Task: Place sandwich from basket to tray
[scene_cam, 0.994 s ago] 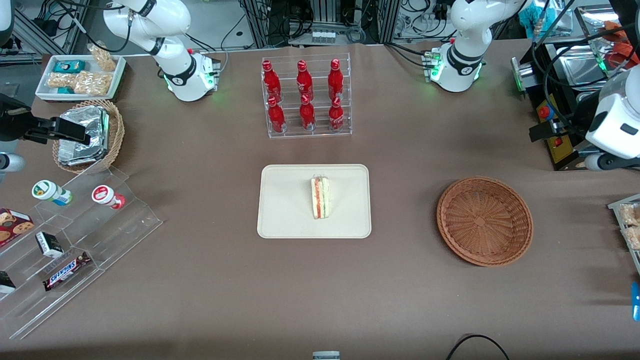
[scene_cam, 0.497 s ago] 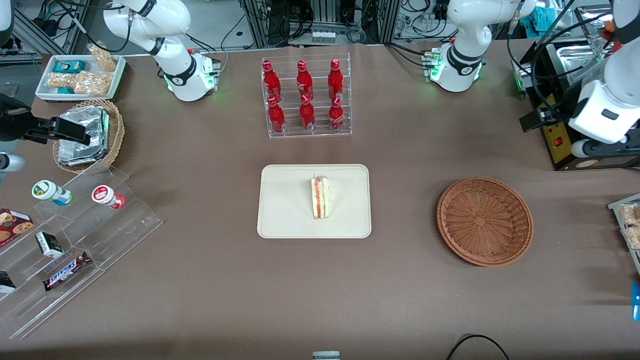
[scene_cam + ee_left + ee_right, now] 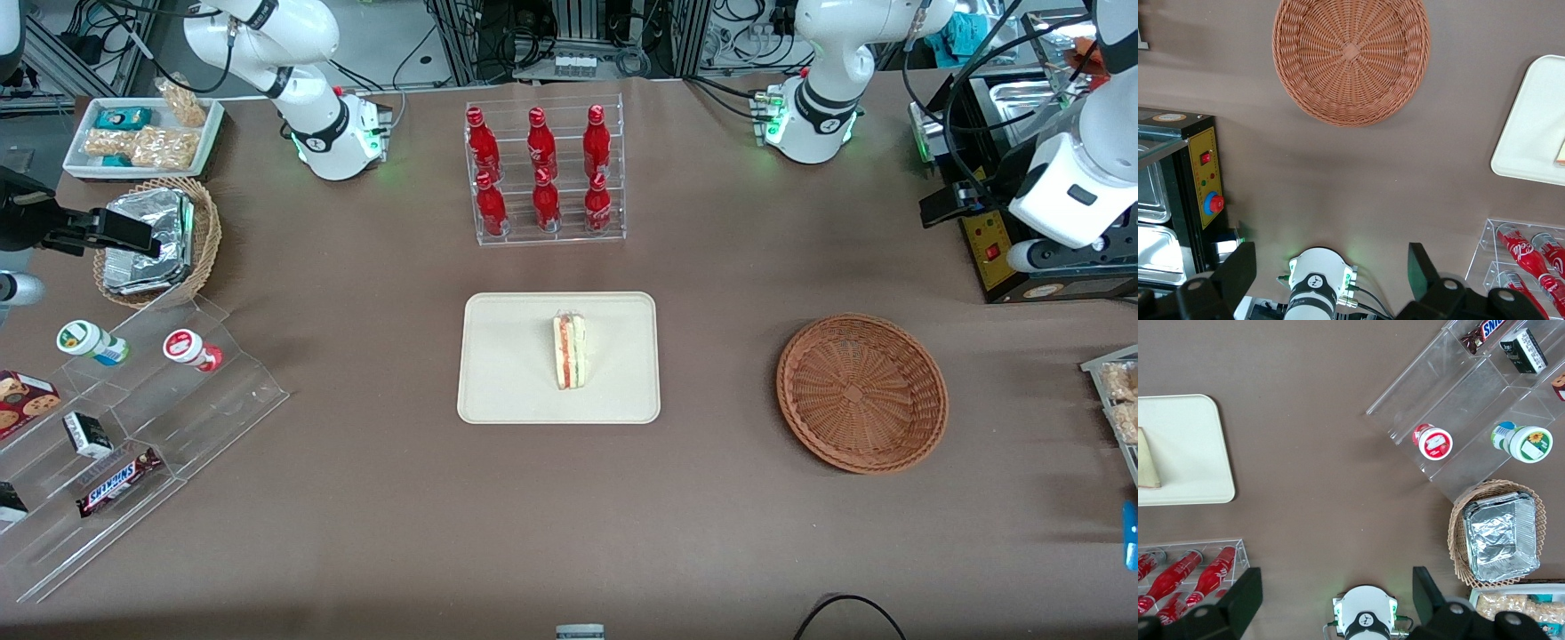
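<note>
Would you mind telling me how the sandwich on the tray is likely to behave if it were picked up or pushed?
The sandwich stands on edge on the tray, so a push might tip it. Its bread and layered filling look soft, so it probably squashes easily. The tool is open, high above the table near the empty basket.

The sandwich [image 3: 570, 350] lay on the tray [image 3: 507, 364] at the middle of the counter [image 3: 373, 498]. The basket [image 3: 861, 392] sat on the counter beside the tray, toward the working arm's end, well apart from it. The bottle rack [image 3: 544, 171] stood farther from the front camera than the tray. The gripper [image 3: 1331, 283] hung high above the counter, jaws spread wide, near the basket and the control box [image 3: 987, 240].
</note>
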Robot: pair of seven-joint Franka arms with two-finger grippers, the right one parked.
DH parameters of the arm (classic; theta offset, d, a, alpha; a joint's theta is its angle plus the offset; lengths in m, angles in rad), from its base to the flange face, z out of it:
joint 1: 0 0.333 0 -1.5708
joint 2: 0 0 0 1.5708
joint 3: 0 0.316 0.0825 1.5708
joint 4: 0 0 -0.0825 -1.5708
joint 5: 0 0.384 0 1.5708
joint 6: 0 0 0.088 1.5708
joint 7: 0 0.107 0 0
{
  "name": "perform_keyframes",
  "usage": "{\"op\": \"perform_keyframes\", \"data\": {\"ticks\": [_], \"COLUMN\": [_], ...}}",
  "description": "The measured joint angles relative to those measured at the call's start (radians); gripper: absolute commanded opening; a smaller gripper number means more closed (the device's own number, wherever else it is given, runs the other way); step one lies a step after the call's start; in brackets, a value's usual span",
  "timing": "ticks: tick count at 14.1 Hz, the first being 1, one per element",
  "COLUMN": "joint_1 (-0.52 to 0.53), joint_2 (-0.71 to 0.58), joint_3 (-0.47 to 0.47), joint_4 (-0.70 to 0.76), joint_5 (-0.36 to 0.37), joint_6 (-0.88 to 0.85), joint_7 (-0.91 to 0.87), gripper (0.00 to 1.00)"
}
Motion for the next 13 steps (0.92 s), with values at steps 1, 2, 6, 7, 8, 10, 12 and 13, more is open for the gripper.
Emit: {"op": "perform_keyframes", "data": {"ticks": [1, 2, 6, 7, 8, 10, 12, 13], "joint_1": [0.0, 0.0, 0.001, 0.001, 0.001, 0.001, 0.001, 0.001], "joint_2": [0.001, 0.002, 0.006, 0.006, 0.007, 0.011, 0.016, 0.018], "joint_3": [0.001, 0.002, 0.006, 0.006, 0.006, 0.006, 0.006, 0.006], "joint_4": [0.0, 0.0, 0.0, 0.0, 0.0, 0.0, 0.0, 0.0], "joint_5": [-0.001, -0.002, -0.023, -0.025, -0.026, -0.026, -0.027, -0.027], "joint_6": [0.004, 0.008, 0.014, 0.015, 0.019, 0.051, 0.098, 0.11], "joint_7": [0.0, 0.001, 0.002, 0.002, 0.002, 0.003, 0.008, 0.009], "gripper": [1.0, 1.0, 1.0, 1.0, 1.0, 1.0, 1.0, 1.0]}}
